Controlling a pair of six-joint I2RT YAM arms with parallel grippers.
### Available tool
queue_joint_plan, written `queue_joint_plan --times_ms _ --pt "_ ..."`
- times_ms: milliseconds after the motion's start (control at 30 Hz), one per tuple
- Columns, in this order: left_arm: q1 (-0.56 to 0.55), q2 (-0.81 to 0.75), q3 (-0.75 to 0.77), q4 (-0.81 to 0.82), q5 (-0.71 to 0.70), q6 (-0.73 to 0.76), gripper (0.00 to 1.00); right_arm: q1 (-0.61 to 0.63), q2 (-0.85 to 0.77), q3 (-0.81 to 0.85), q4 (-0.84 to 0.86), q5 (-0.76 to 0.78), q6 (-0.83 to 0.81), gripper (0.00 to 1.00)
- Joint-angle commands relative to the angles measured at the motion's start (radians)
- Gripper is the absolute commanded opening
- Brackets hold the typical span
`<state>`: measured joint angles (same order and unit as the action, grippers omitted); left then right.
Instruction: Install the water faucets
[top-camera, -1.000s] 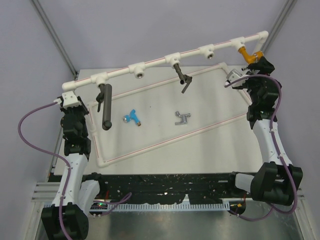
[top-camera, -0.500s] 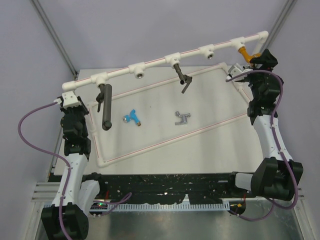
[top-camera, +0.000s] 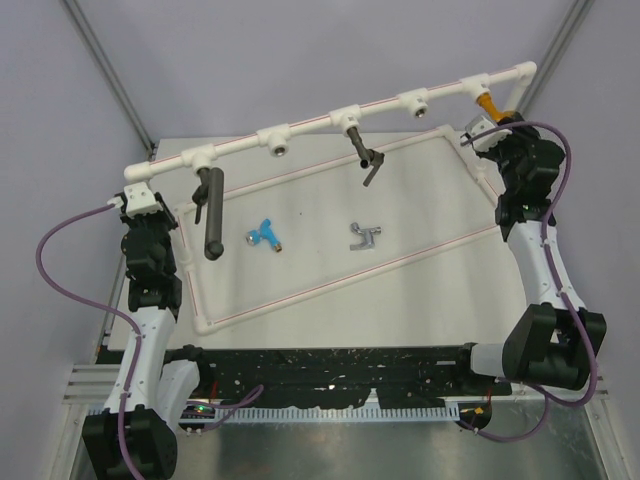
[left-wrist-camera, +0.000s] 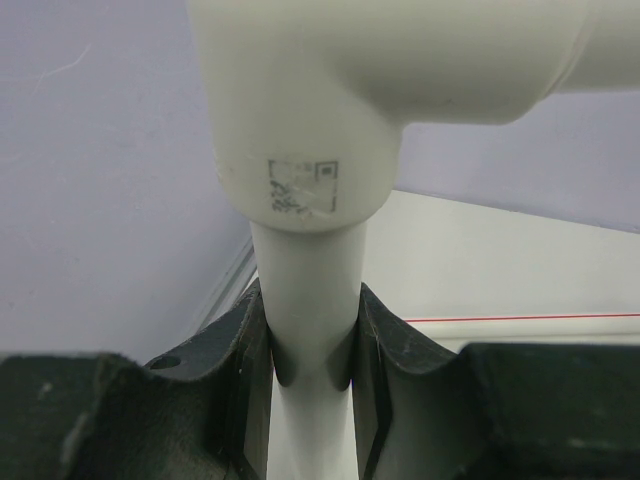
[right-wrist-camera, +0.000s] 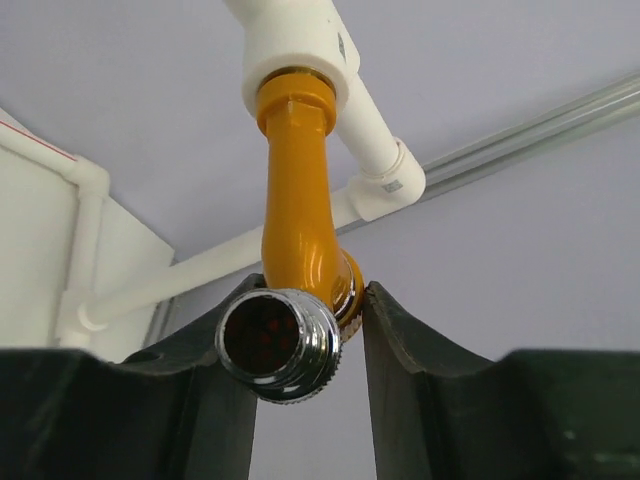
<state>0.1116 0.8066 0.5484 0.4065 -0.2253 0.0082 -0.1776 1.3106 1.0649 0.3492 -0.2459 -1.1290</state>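
right gripper (right-wrist-camera: 305, 345): jaws pinch orange-gold faucet (right-wrist-camera: 297, 200) (seated in white pipe (right-wrist-camera: 300, 40)), 1 o'clock | left gripper (left-wrist-camera: 310, 400): jaws clamp white pipe upright, 9 o'clock

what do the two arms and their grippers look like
The left arm and right arm have white links with bulky black joints and bases. A purple cable loops beside each. The fingers are matte black with curved, slightly scuffed inner faces.
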Motion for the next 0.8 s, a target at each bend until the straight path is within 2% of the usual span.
queue_joint_plan --times_ms 0,33,133,233,267,300,333,500,567,667,767 --pt "-0.001 -0.030 0.012 0.094 -0.008 0.035 0.00 0.001 0.009 0.067 0.028 0.008 0.469 0.23" --pt "-0.001 -0.030 0.012 0.092 -0.009 0.035 0.00 0.001 0.012 0.076 0.028 0.017 0.541 0.22" --pt "-0.003 -0.032 0.013 0.092 -0.009 0.035 0.00 -0.010 0.010 0.081 0.062 -0.006 0.951 0.18" --pt "-0.001 -0.033 0.010 0.092 -0.009 0.038 0.00 -0.022 -0.001 0.029 0.228 0.016 1.423 0.08" --pt "0.000 -0.034 0.012 0.091 -0.011 0.038 0.00 -0.039 -0.002 0.000 0.267 0.037 1.512 0.06" --pt "-0.001 -0.034 0.010 0.092 -0.009 0.038 0.00 -0.051 0.002 -0.008 0.324 0.057 1.727 0.05" --pt "-0.001 -0.032 0.010 0.094 -0.008 0.035 0.00 -0.069 0.009 -0.020 0.347 0.077 1.855 0.05" --pt "0.000 -0.034 0.008 0.094 -0.009 0.035 0.00 -0.112 0.090 -0.104 0.514 0.172 2.716 0.05" --pt "-0.001 -0.035 0.012 0.095 -0.008 0.035 0.00 -0.106 0.113 -0.131 0.531 0.235 2.897 0.07" --pt "-0.001 -0.034 0.012 0.094 -0.006 0.035 0.00 -0.106 0.095 -0.105 0.438 0.241 2.860 0.13" --pt "-0.001 -0.035 0.012 0.092 -0.012 0.042 0.00 -0.106 0.079 -0.111 0.438 0.232 2.826 0.22"
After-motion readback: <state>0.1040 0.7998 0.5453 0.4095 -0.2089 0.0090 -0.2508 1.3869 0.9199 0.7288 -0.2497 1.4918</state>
